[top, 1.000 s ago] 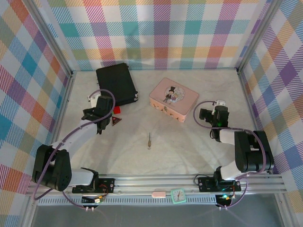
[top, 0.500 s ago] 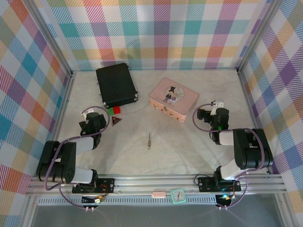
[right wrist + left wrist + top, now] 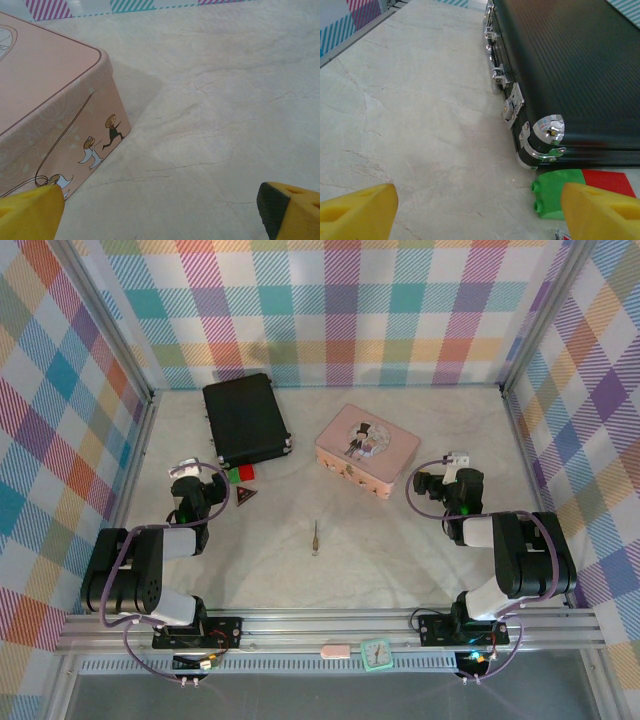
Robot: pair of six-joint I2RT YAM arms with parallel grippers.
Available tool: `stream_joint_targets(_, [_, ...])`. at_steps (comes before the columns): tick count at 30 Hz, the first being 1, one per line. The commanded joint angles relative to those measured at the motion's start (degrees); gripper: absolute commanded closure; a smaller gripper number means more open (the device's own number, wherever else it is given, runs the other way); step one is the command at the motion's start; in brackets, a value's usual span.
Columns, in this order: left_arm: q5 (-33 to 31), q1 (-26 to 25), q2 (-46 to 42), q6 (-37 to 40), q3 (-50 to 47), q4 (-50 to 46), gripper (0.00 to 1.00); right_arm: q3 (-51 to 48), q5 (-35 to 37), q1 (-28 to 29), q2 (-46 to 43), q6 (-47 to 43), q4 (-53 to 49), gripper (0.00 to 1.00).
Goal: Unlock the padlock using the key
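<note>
Left wrist, gripper facing black case, green brick

Slim grey key (lying flat), central

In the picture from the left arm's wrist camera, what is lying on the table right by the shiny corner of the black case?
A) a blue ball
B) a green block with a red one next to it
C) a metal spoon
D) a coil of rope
B: in the left wrist view a green block lies just in front of the black case at its chrome corner, with a red block beside it.
</note>
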Motion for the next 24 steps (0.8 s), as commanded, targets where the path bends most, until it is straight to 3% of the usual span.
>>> stream_joint_targets(1, [2.08,-0.20,0.72,1.92,-1.77,6.26,0.15,0.90,-1.36,-0.21,0.34,-1.05,1.68,0.01])
stream_joint_targets(4, [2.65,-0.74,9.38,2.99,-5.96,24.54,0.11,0.90,-1.36,-0.20,0.39,-1.03,1.68,0.01])
stream_joint_targets(6, [2.79,-0.56,4.55,2.20,-4.43,13.72,0.10,0.90,-1.33,-0.21,0.34,-1.08,1.68,0.01])
stream_joint_targets(8, [4.16,-0.67,7.13,3.23,-3.10,15.56,0.00,0.82,-1.36,-0.20,0.39,-1.03,1.67,0.01])
stream_joint_targets(18, [3.45,-1.09,6.69,3.56,-1.73,12.15,0.00,1.07,-1.41,-0.29,0.39,-1.08,1.37,0.01])
stream_joint_targets(24, [-1.04,-3.58,7.04,5.11,1.32,6.95,0.00,0.97,-1.44,-0.25,0.39,-1.08,1.53,0.01])
